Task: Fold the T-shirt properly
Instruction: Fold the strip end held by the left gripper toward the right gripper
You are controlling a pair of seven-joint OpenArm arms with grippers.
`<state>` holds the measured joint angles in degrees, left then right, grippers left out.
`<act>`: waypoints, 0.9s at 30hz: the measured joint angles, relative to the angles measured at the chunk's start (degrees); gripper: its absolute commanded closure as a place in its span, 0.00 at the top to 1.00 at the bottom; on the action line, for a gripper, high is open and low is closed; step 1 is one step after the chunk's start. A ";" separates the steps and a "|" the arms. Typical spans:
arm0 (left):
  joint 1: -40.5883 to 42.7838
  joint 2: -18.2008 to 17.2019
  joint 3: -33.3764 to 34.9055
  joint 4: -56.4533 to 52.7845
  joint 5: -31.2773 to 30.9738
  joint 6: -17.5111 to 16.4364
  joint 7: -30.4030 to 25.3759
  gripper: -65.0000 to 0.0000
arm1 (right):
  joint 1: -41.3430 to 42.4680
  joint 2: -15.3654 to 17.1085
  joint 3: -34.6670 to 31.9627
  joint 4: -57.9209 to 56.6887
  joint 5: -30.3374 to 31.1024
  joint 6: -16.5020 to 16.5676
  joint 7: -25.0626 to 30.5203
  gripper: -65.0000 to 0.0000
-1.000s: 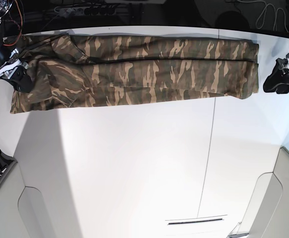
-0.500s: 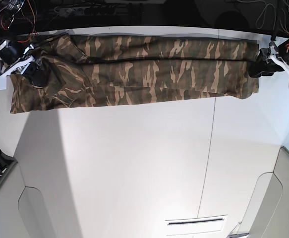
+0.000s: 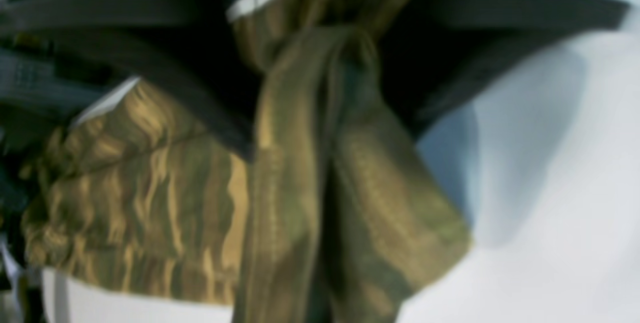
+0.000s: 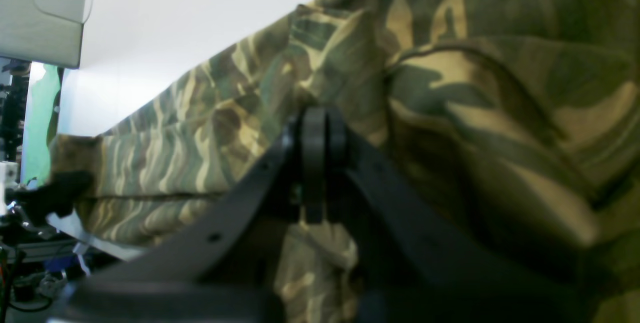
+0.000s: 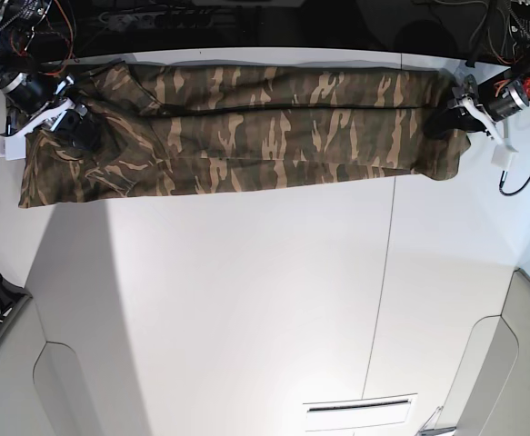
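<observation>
Two grippers at opposite ends of the T-shirt (image 5: 246,127) on white table (image 5: 246,300), left gripper (image 5: 442,120) pinching bunched cloth, right gripper (image 5: 81,127) jaws closed on fabric.

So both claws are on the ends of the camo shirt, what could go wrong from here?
The left claw pinches only a bunched edge of the T-shirt; lifted, the cloth may slip out. The shirt lies at the table's far edge, so slack could slide off. The right claw may catch uneven layers and skew the fold.
</observation>
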<state>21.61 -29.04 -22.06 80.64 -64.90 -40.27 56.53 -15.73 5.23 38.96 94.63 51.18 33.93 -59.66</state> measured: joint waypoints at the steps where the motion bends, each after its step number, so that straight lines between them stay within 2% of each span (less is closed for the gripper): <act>1: -0.02 0.04 0.02 -0.09 -0.26 0.07 0.11 0.00 | 0.00 0.00 0.00 0.00 0.00 0.00 0.00 0.00; 4: -1.09 0.00 0.00 -0.11 -0.22 0.13 1.05 0.00 | 0.00 0.00 0.00 0.00 0.94 0.00 0.00 0.00; 6: -2.49 0.02 0.07 0.00 0.26 0.22 1.49 0.00 | 0.00 0.00 0.00 -0.04 3.67 0.00 -0.48 0.00; 9: -5.44 0.22 0.24 1.22 1.31 0.52 5.25 0.00 | 0.00 0.00 0.63 0.28 7.58 0.39 -1.79 0.00; 11: -7.56 0.13 0.33 2.73 1.62 0.61 7.65 0.00 | 0.00 0.00 1.64 1.07 7.72 0.42 -2.60 0.00; 15: -10.75 -1.49 -0.55 7.39 3.26 0.61 7.96 0.00 | 0.00 0.02 4.35 3.52 7.91 0.42 -3.87 0.00; 20: -10.93 -2.73 -4.15 16.15 4.94 0.61 8.63 0.00 | 0.02 0.00 6.43 4.74 7.96 0.50 -4.28 0.00; 23: -10.84 -2.67 -3.80 21.88 4.70 0.61 9.66 0.00 | 0.02 0.00 6.45 4.74 7.93 0.55 -4.28 0.01; 25: -10.45 -2.05 -2.84 25.49 4.37 0.61 10.16 0.00 | 0.02 0.00 6.45 4.74 7.48 0.59 -4.28 0.23; 27: -9.81 -1.55 -0.59 28.37 4.90 0.61 11.04 0.00 | 0.02 0.00 6.45 4.74 7.23 0.59 -4.28 0.38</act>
<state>11.79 -30.59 -22.65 109.01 -60.01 -39.66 67.57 -15.70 5.23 45.41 99.37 58.41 34.52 -63.94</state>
